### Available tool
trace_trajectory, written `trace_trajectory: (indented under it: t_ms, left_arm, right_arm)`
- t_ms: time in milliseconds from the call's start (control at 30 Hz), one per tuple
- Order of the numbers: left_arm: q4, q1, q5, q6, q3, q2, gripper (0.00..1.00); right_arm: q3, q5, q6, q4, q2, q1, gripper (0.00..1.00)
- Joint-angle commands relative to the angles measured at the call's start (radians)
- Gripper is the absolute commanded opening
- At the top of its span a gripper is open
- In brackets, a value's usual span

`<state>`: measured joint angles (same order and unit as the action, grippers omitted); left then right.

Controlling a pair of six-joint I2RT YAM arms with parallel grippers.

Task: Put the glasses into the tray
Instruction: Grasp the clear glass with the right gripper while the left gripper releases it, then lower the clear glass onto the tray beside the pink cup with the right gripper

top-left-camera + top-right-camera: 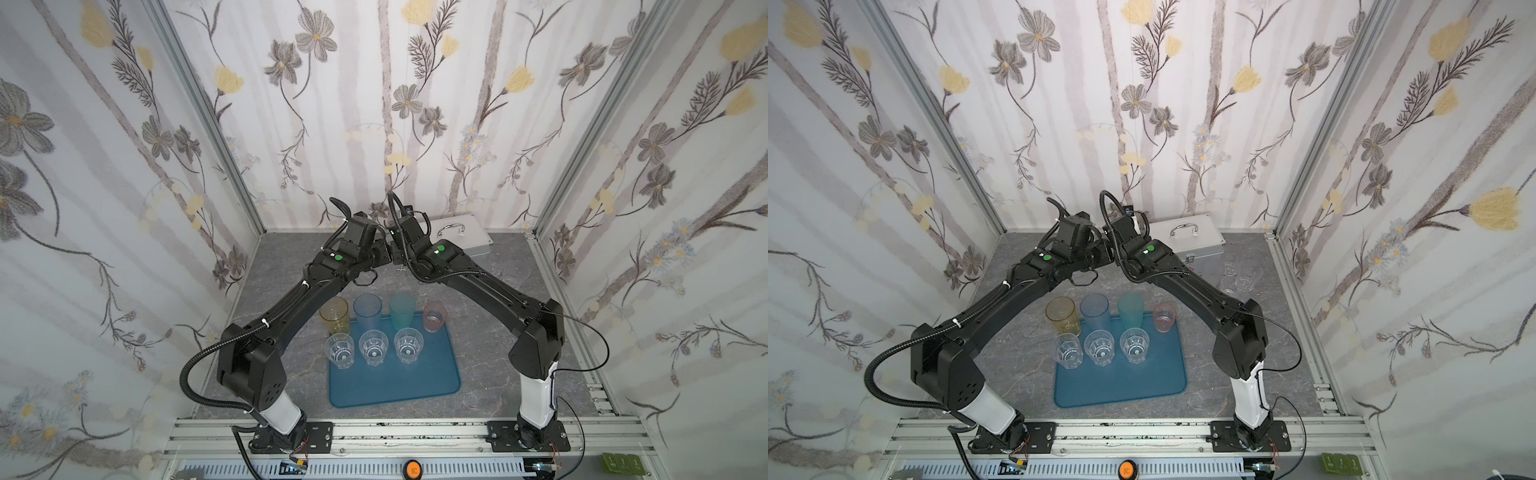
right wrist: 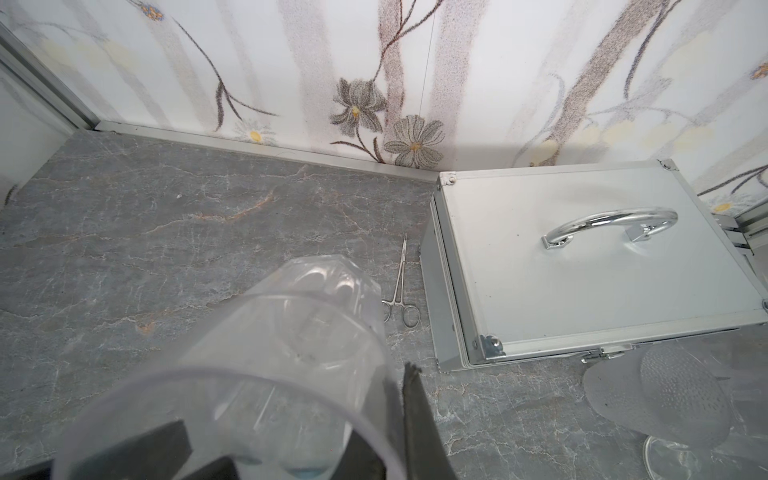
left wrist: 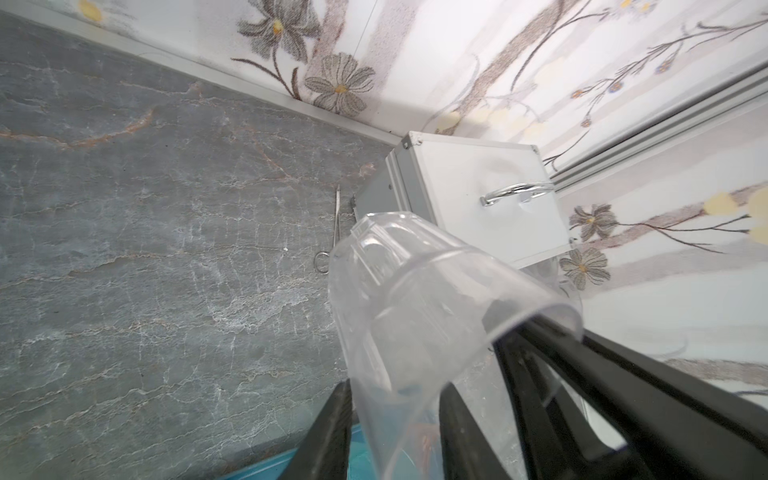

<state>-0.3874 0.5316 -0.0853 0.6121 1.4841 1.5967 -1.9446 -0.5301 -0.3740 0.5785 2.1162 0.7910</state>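
- meeting over the back middle of the grey marble table (image 2: 166,249), two black robot arms share one clear glass (image 3: 407,299).
- the clear glass (image 2: 291,353) hangs off the table, tipped so its base points toward the back wall and its mouth toward the arms.
- the right gripper (image 2: 397,382) is pinched tight on the wall of the glass at the rim, one finger inside and one outside.
- the left gripper (image 3: 397,386) has its fingers parted, with the near rim between them; whether either finger touches the glass i cannot tell.
- this clear glass is well apart from the teal tray (image 1: 395,382), which lies flat nearer the front.
- a yellow glass (image 1: 334,313), a blue glass (image 1: 367,309), a teal glass (image 1: 402,309) and a short pink glass (image 1: 435,316) stand in a row along the tray's far edge; whether the yellow one sits fully inside the rim is unclear.
- three clear tumblers (image 1: 373,347) stand upright on the tray, just in front of that row.
- a silver metal case (image 2: 582,266) lies against the back wall, with metal forceps (image 2: 401,291) just beside it.
- more clear glasses (image 1: 1239,276) stand on the table near the case.
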Motion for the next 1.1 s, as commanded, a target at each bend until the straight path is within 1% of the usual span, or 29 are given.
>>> trace_trajectory:
  t_ms: [0, 133, 267, 367, 467, 533, 600, 733, 833, 967, 1067]
  left_arm:
    - [0.022, 0.002, -0.022, 0.016, -0.013, -0.050, 0.40]
    - [0.021, 0.002, -0.012, 0.000, -0.047, -0.135, 0.48]
    - [0.022, -0.001, 0.020, -0.039, -0.090, -0.226, 0.57]
    - [0.025, 0.001, 0.075, -0.089, -0.129, -0.275, 0.62]
    - [0.032, 0.004, 0.128, -0.137, -0.166, -0.300, 0.63]
    - [0.056, 0.016, 0.153, -0.164, -0.183, -0.317, 0.63]
    - [0.105, 0.044, 0.177, -0.195, -0.249, -0.334, 0.63]
    - [0.258, 0.098, 0.201, -0.225, -0.381, -0.433, 0.64]
    - [0.322, 0.126, 0.215, -0.238, -0.452, -0.467, 0.65]
    - [0.354, 0.164, 0.237, -0.260, -0.507, -0.470, 0.65]
    - [0.377, 0.185, 0.250, -0.271, -0.539, -0.468, 0.65]
  right_arm:
    - [-0.004, -0.003, -0.020, -0.041, -0.016, -0.001, 0.06]
    - [-0.004, 0.040, -0.028, -0.015, -0.043, -0.013, 0.05]
    - [0.001, 0.110, -0.028, 0.061, -0.084, -0.036, 0.04]
    - [0.039, 0.165, -0.017, 0.119, -0.146, -0.057, 0.04]
    - [0.109, 0.227, 0.006, 0.176, -0.231, -0.077, 0.04]
    - [0.151, 0.241, 0.024, 0.233, -0.285, -0.088, 0.04]
    - [0.203, 0.246, 0.034, 0.286, -0.340, -0.097, 0.04]
    - [0.336, 0.291, 0.037, 0.351, -0.457, -0.120, 0.04]
    - [0.415, 0.300, 0.033, 0.409, -0.507, -0.120, 0.04]
    - [0.549, 0.319, 0.009, 0.422, -0.579, -0.119, 0.04]
    - [0.621, 0.334, -0.014, 0.420, -0.603, -0.108, 0.03]
